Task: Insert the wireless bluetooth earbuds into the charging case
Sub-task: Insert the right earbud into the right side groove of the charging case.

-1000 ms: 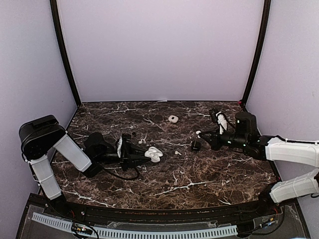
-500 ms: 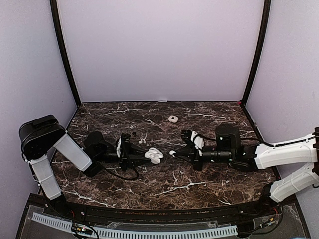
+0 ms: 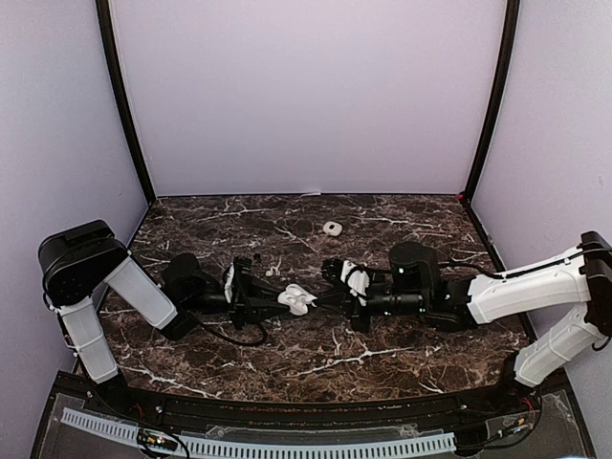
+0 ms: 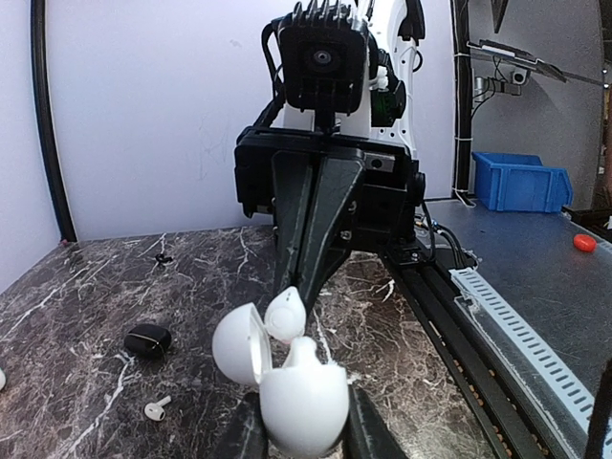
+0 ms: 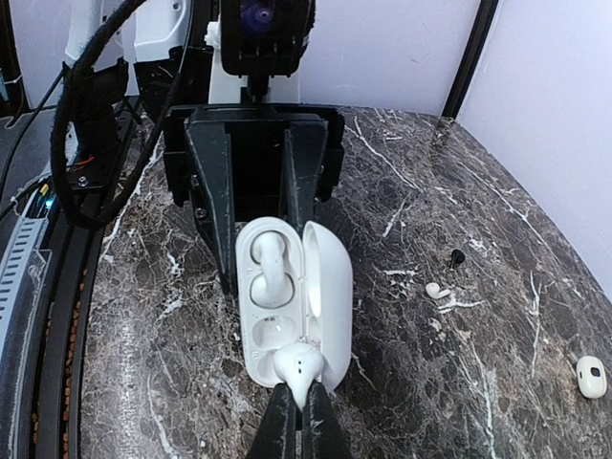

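My left gripper [image 3: 273,299] is shut on an open white charging case [image 3: 295,299], lid up. In the right wrist view the case [image 5: 277,287] holds one white earbud [image 5: 268,266] in its far socket; the near socket is empty. My right gripper [image 5: 297,406] is shut on the stem of a second white earbud [image 5: 299,366], held at the case's near end, over the empty socket. In the left wrist view this earbud [image 4: 285,316] sits just beyond the case [image 4: 304,406], pinched by the right gripper [image 4: 298,287]. My left gripper [image 4: 301,438] clamps the case's sides.
A loose white earbud [image 5: 437,290] and a small black ear tip [image 5: 457,256] lie on the marble. A small black pebble-shaped object [image 4: 147,340] and a loose white bud [image 4: 156,409] show in the left wrist view. Another white case [image 3: 332,229] lies near the back.
My right arm has swept left across the table with the earbud, from the right side up to the open case. My left gripper and the case have stayed put.
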You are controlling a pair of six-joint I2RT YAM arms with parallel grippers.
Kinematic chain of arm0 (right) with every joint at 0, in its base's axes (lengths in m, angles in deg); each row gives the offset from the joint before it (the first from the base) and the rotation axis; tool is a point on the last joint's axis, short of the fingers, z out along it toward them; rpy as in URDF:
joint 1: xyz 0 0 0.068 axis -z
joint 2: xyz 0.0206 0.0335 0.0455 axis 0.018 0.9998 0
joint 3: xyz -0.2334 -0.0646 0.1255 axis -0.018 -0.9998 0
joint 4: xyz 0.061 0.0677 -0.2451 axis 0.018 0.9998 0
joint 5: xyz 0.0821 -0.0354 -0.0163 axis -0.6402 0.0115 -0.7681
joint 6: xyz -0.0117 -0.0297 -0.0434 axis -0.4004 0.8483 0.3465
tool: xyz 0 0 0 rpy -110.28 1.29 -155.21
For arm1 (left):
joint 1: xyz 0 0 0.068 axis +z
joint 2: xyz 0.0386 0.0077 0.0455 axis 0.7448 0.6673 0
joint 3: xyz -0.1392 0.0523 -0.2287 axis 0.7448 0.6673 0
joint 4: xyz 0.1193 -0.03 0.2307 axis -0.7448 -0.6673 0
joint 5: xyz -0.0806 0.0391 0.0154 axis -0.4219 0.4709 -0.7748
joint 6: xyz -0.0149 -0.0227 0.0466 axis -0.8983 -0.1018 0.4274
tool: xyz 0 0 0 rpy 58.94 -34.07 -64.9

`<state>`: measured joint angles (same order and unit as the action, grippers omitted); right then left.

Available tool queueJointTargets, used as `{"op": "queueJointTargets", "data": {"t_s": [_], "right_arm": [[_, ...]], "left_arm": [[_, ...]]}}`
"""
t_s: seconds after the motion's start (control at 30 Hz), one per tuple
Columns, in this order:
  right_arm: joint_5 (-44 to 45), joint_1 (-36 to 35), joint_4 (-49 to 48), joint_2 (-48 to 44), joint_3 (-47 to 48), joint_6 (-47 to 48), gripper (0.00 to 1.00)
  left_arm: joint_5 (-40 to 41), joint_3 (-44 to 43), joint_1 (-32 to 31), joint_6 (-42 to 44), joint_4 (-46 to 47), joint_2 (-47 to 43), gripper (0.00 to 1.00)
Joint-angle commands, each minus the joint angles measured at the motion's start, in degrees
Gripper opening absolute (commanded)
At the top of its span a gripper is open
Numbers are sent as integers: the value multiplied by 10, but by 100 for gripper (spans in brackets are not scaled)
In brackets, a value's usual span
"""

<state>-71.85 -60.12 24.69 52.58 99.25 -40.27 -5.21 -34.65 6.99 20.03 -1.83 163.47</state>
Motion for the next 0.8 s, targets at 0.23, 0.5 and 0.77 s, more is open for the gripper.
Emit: {"op": "queueJointTargets", "data": {"t_s": [0.23,0.5,0.77], "right_arm": [[10,-17,-21,24,25,15,0],[12,-22,-27,35,34,16,0],[15,-28,-28,49,43,17,0]], "left_arm": [[2,-10,-4,-11,26,2,0],[2,-10,-4,-17,36,6,0],[1,-10,-3,-21,40,7,0]]}}
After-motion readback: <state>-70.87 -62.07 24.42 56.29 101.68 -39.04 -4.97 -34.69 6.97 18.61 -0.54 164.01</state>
